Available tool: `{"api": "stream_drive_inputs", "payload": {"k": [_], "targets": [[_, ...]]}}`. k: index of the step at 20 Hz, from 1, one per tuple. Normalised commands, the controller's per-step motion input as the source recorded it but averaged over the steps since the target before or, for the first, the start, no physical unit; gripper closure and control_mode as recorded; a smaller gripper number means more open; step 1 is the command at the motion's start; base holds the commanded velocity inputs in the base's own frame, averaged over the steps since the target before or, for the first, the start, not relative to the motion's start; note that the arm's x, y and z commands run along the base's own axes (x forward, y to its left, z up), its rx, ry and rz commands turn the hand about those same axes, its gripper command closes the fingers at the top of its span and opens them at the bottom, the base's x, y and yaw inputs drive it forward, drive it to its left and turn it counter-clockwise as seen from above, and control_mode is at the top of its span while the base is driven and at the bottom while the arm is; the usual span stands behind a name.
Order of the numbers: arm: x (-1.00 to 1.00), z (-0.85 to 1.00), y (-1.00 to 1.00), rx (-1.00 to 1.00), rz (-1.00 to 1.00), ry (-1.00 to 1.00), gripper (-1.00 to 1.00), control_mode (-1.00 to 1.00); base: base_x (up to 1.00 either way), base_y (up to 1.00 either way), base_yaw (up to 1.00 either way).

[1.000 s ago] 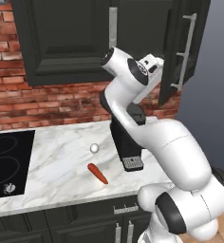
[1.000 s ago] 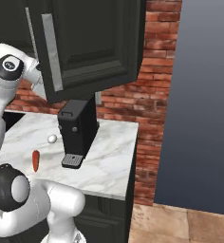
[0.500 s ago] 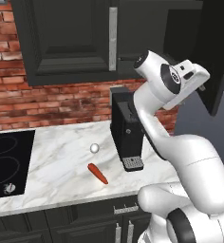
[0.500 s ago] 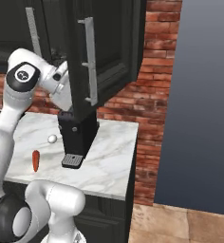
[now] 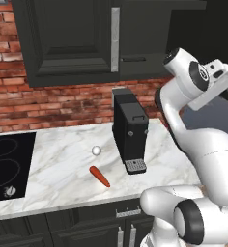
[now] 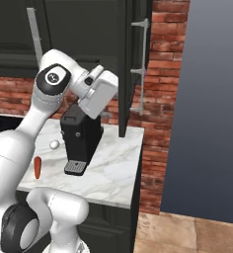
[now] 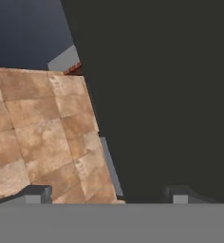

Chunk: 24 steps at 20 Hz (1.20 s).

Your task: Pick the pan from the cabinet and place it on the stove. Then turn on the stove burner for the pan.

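Note:
The cabinet [image 5: 67, 38] hangs over the counter, its left door shut behind a silver bar handle [image 5: 115, 38]. Its right door [image 6: 123, 64] stands swung out, edge-on in the right base view, with its handle [image 6: 140, 64] facing away from the arm. Low in the dark opening lies a thin grey shape [image 5: 133, 59]; I cannot tell whether it is the pan. My gripper [image 7: 107, 194] is open and grips nothing, its fingertips [image 7: 35, 194] wide apart by the door's dark face [image 7: 171, 95]. The hand [image 5: 212, 84] hovers high at the right. The black stove [image 5: 5, 164] lies at the far left.
A black coffee machine [image 5: 130, 130] stands on the marble counter [image 5: 63, 164] under the open cabinet. A carrot [image 5: 100, 176] and a small white ball [image 5: 96, 150] lie left of it. The counter ends at the right beside a brick wall [image 6: 163, 99]; tiled floor [image 7: 38, 123] lies beyond.
The hand has swung to the right, away from the cabinet front. The right door has gone from partly open to wide open, edge-on.

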Motion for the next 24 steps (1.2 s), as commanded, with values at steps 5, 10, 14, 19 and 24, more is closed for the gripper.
{"api": "stream_drive_inputs", "payload": {"k": [5,10,14,19,24], "targets": [[-0.37,-0.14,-0.03,0.09,-0.01,-0.07,-1.0,-1.0,0.0,0.0,0.0],[-0.25,-0.19,0.97,0.04,0.01,-0.18,-1.0,-1.0,0.0,0.0,0.0],[-0.01,-0.03,1.0,0.03,0.02,-0.25,-1.0,-1.0,0.0,0.0,0.0],[0.0,0.02,0.95,0.01,0.05,-0.3,-1.0,-1.0,0.0,0.0,0.0],[0.1,0.13,0.72,0.02,0.12,-0.25,-1.0,-1.0,0.0,0.0,0.0]]}}
